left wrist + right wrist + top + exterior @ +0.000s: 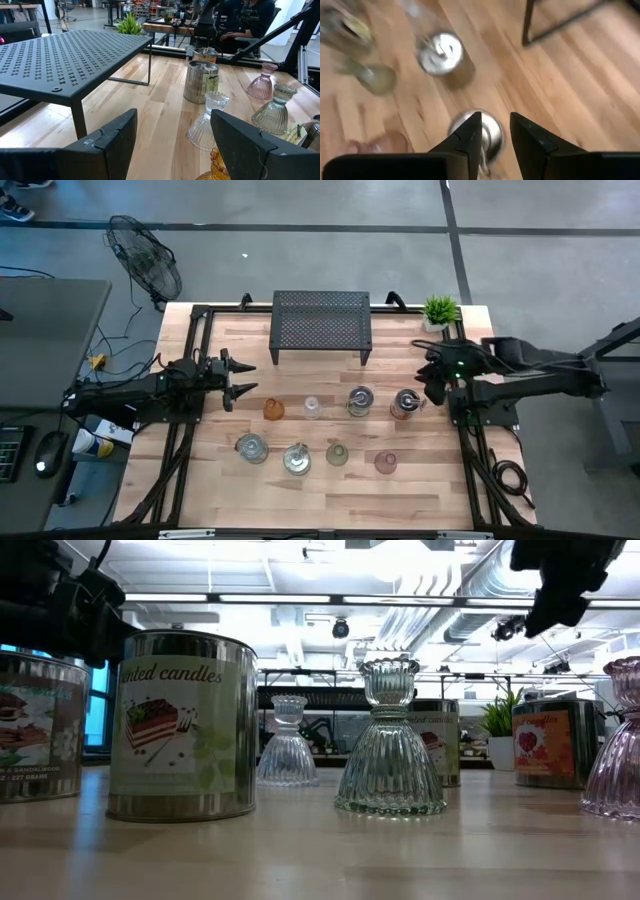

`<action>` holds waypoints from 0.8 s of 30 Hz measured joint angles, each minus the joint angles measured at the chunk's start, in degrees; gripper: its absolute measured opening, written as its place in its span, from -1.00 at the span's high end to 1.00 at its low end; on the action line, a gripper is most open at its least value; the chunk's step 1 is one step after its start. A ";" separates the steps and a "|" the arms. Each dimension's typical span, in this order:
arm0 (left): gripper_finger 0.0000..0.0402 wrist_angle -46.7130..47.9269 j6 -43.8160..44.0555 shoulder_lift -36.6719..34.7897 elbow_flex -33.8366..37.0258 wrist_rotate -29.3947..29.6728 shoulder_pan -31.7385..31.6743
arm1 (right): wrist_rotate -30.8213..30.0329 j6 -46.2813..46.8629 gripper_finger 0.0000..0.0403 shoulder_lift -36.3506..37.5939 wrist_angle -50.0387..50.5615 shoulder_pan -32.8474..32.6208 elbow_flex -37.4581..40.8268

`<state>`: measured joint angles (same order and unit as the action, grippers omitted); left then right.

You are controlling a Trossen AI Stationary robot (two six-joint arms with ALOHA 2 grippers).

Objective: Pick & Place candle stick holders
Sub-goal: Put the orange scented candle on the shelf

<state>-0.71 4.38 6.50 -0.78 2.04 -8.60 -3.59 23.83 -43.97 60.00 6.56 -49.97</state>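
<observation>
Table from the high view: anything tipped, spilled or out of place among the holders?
Nothing stands out. The holders, such as the amber one and the pinkish one, stand upright in two loose rows on the table; no spill or damage shows.

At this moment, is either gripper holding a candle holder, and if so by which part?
Nothing is held. The left gripper is open beside the amber holder, and the right gripper hangs empty above a tin candle.

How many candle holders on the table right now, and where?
4, in two rows with four tin candles in front of the black rack. Back row: amber, clear, two tins. Front row: two tins, green, pink. None looks hidden.
</observation>
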 joint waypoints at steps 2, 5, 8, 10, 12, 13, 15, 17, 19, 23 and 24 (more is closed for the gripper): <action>-0.24 0.00 0.00 0.02 0.00 0.00 -0.02 | 1.21 -1.00 0.53 -3.64 3.78 1.77 -1.81; -0.24 0.00 0.00 0.01 0.00 0.00 -0.02 | 2.10 -5.56 0.53 -8.10 7.32 4.21 -3.57; -0.24 0.00 0.02 0.00 0.00 0.00 0.00 | 4.63 -12.96 0.53 -11.31 8.57 6.48 -4.08; -0.24 0.02 0.02 0.00 0.00 0.00 -0.02 | 5.74 -18.53 0.53 -12.85 8.34 7.85 -4.14; -0.24 0.01 0.01 0.00 0.00 0.00 -0.01 | 5.68 -23.32 0.53 -14.59 8.53 8.96 -4.14; -0.24 0.02 0.01 0.01 0.00 -0.01 -0.01 | 5.69 -25.63 0.53 -15.43 8.53 9.37 -4.14; -0.24 0.01 0.01 0.01 0.00 -0.01 0.00 | 5.65 -29.87 0.53 -16.80 8.47 9.89 -4.14; -0.24 0.00 0.00 0.02 0.00 -0.01 0.00 | 5.48 -33.25 0.53 -18.10 8.20 10.00 -4.14; -0.24 0.01 0.01 0.01 0.00 0.00 -0.01 | 5.48 -35.99 0.52 -19.53 8.11 9.87 -4.14; -0.24 0.00 0.00 0.01 0.00 0.00 -0.01 | 5.66 -39.51 0.46 -22.39 7.84 8.71 -4.14; -0.24 0.00 0.02 0.00 0.00 0.00 0.00 | 5.67 -40.11 0.43 -23.02 7.75 8.48 -4.14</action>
<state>-0.71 4.40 6.50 -0.78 2.04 -8.60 2.08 -16.28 -66.99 67.75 15.04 -54.11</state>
